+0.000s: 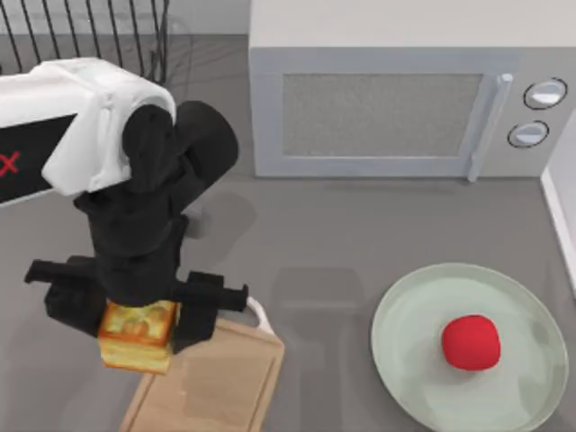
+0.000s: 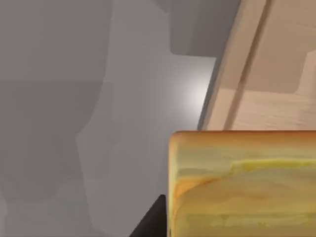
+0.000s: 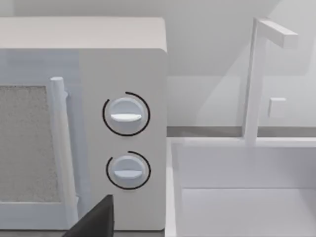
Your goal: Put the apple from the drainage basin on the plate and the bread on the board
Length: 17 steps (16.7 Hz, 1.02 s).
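jaws of our left gripper (image 1: 135, 317) clamp the small toasted orange-brown bread chunk (image 1: 137, 335) above the near-left edge of the rectangular light-brown wooden board (image 1: 216, 382); the bright-red apple (image 1: 470, 343) sits on the pale-green plate (image 1: 405, 360).

Soft, even light fills all three views, bright without harshness. In the top view the left arm casts a diffuse grey shadow on the worktop (image 1: 342, 243) just beside the board (image 1: 216, 378), and a fainter one lies between the board and the plate (image 1: 396, 306). The plate carries a pale sheen around the apple (image 1: 471, 342). In the left wrist view a white glare patch sits on the worktop against the board's edge, and the bread (image 2: 242, 182) looks soft and smeared up close. Edges look mildly blurred throughout.
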Each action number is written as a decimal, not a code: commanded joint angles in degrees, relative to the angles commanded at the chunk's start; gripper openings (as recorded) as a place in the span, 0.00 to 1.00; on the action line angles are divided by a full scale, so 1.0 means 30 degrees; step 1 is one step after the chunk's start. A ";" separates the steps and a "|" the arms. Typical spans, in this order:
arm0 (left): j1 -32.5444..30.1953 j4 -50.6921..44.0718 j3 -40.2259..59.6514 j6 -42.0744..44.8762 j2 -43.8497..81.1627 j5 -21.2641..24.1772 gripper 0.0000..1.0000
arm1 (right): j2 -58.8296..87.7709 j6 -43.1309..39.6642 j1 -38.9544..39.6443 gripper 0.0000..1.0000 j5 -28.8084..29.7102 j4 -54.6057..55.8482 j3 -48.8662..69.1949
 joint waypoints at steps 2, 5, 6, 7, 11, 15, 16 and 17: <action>-0.1116 -0.0003 -0.0242 -0.5553 0.0212 0.0111 0.00 | 0.0000 0.0000 0.0000 1.00 0.0000 0.0000 0.0000; -0.2311 0.0212 -0.0486 -1.3167 0.0492 0.0294 0.00 | 0.0000 0.0000 0.0000 1.00 0.0000 0.0000 0.0000; -0.2588 0.0357 -0.0547 -1.5513 0.0545 0.0348 0.00 | 0.0000 0.0000 0.0000 1.00 0.0000 0.0000 0.0000; -0.2786 0.0555 -0.0601 -1.7743 0.0558 0.0392 0.00 | 0.0000 0.0000 0.0000 1.00 0.0000 0.0000 0.0000; -0.3042 0.1643 -0.0757 -2.5787 0.0353 0.0482 0.00 | 0.0000 0.0000 0.0000 1.00 0.0000 0.0000 0.0000; -0.2744 0.2806 -0.0796 -3.1730 -0.0028 0.0450 0.00 | 0.0000 0.0000 0.0000 1.00 0.0000 0.0000 0.0000; -0.2645 0.3036 -0.0784 -3.2751 -0.0102 0.0433 0.00 | 0.0000 0.0000 0.0000 1.00 0.0000 0.0000 0.0000; -0.2555 0.3228 -0.0766 -3.3565 -0.0161 0.0417 0.00 | 0.0000 0.0000 0.0000 1.00 0.0000 0.0000 0.0000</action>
